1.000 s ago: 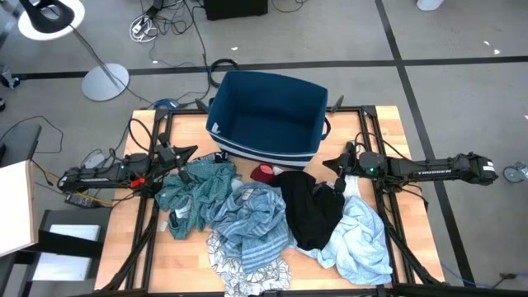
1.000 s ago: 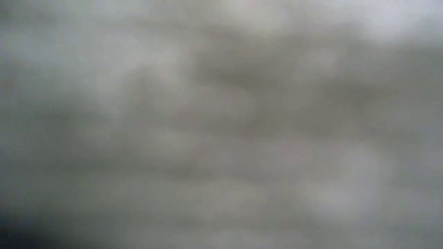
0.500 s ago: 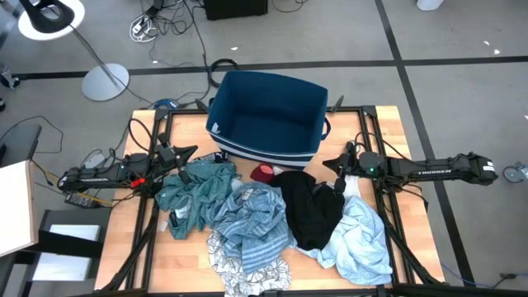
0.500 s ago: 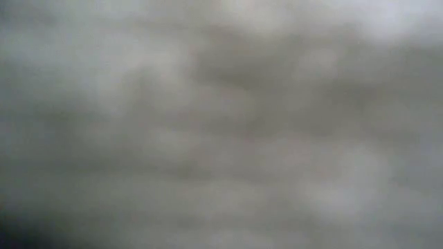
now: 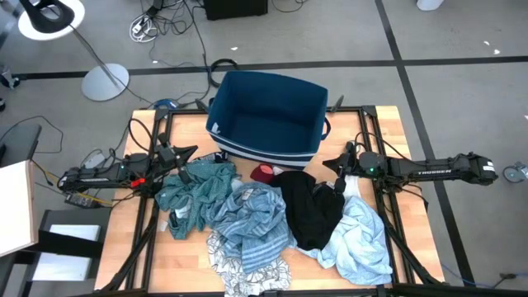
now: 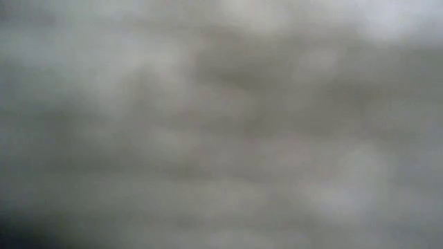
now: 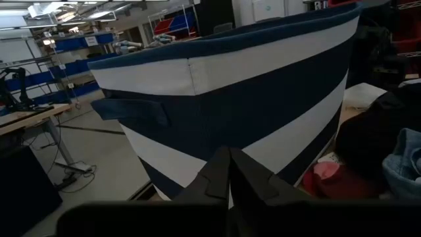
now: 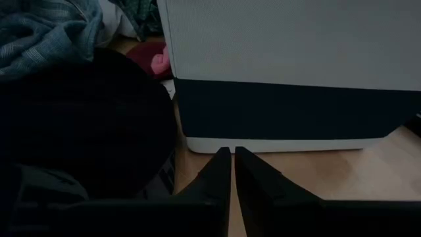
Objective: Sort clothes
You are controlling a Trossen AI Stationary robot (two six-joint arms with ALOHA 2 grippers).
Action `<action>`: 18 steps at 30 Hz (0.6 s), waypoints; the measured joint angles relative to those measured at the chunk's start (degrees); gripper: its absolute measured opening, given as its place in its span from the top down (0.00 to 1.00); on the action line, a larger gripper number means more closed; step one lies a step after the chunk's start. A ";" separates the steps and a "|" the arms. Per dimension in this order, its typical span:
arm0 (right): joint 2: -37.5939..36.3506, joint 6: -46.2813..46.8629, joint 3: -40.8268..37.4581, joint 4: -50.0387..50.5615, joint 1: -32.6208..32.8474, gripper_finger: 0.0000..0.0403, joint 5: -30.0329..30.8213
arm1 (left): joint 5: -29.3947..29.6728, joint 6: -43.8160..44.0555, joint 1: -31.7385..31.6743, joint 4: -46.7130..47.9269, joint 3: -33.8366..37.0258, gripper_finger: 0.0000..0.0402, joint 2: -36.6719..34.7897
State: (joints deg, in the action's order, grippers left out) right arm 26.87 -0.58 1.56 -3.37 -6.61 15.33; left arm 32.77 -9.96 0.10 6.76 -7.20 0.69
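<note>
**Inspector:** State the position. Landmark is the bin [image 5: 266, 115].

**Assessor:** The bin stands empty at the table's far edge. The clothes [image 5: 272, 219] lie heaped on the table [image 5: 392, 124] just in front of it: teal garment [image 5: 198, 188] toward the left arm's side, striped garment [image 5: 252, 223] in the middle, black garment [image 5: 309, 206] and pale blue garment [image 5: 359, 239] toward the right arm's side. A small red piece [image 5: 264, 173] lies touching or just short of the bin's near wall. Left gripper [image 5: 191, 153] sits beside the bin's left corner, fingers together, holding nothing. Right gripper [image 5: 332, 164] sits beside the right corner, likewise closed and empty.

**Inspector:** Risks?

**Assessor:** In my judgement, the garments overlap, so a pinch on one may drag a neighbour along. Both grippers sit near the bin's wall; a sideways move could nudge it. The low view is blanked out, so height above the cloth cannot be checked there.

**Inspector:** Markings?

**Assessor:** White lettering on the right arm [image 5: 433, 172] appears to read "TROSSEN". A small white label on the bin is unreadable.
</note>
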 joint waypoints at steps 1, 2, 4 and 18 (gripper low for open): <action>0.00 0.00 0.02 0.02 -0.02 0.94 0.00 | -0.28 1.77 0.00 0.00 0.00 0.96 0.02; 0.00 0.00 0.00 0.02 -0.02 0.94 0.00 | -1.25 5.20 0.00 -0.05 0.00 0.96 0.02; 0.01 0.00 0.02 0.02 -0.01 0.94 0.00 | -3.98 13.99 0.00 -0.07 0.02 0.96 0.00; 0.02 0.00 0.02 0.00 0.00 0.94 -0.02 | -6.46 28.64 0.00 -6.62 0.02 0.96 0.00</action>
State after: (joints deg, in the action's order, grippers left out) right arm 26.89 -0.58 1.58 -3.37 -6.61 15.32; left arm 26.31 18.68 0.10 0.14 -7.18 0.69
